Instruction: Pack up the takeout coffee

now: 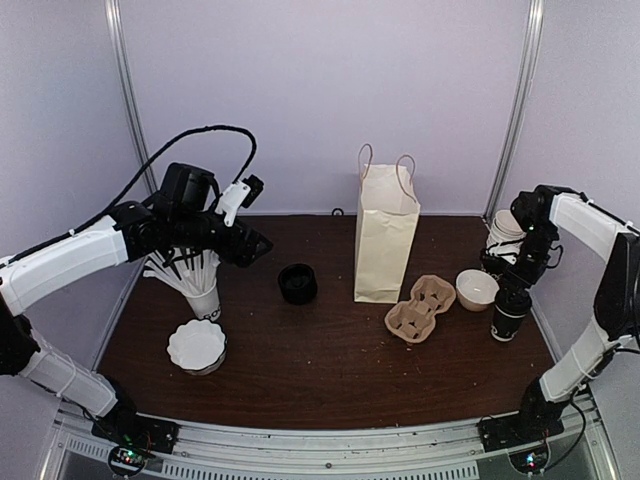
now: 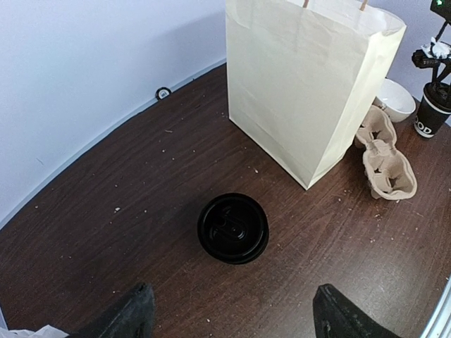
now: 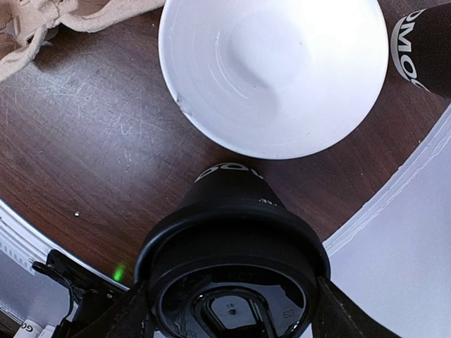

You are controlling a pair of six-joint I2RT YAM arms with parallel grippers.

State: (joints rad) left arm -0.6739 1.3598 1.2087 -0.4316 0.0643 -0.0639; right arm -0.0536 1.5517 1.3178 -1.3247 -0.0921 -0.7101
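Takeout coffee (image 3: 232, 211) is found upright between the fingers of the right gripper (image 3: 232, 310), flanked at its lid; grip cannot be confirmed. Left gripper (image 2: 236, 313) is spread, empty.

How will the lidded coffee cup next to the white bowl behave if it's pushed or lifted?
The coffee cup tapers to a base narrower than its lid, so a high push would probably tip it. The lid looks glossy plastic, likely slippery and apt to pop off. With the lid on, its weight can't be judged.
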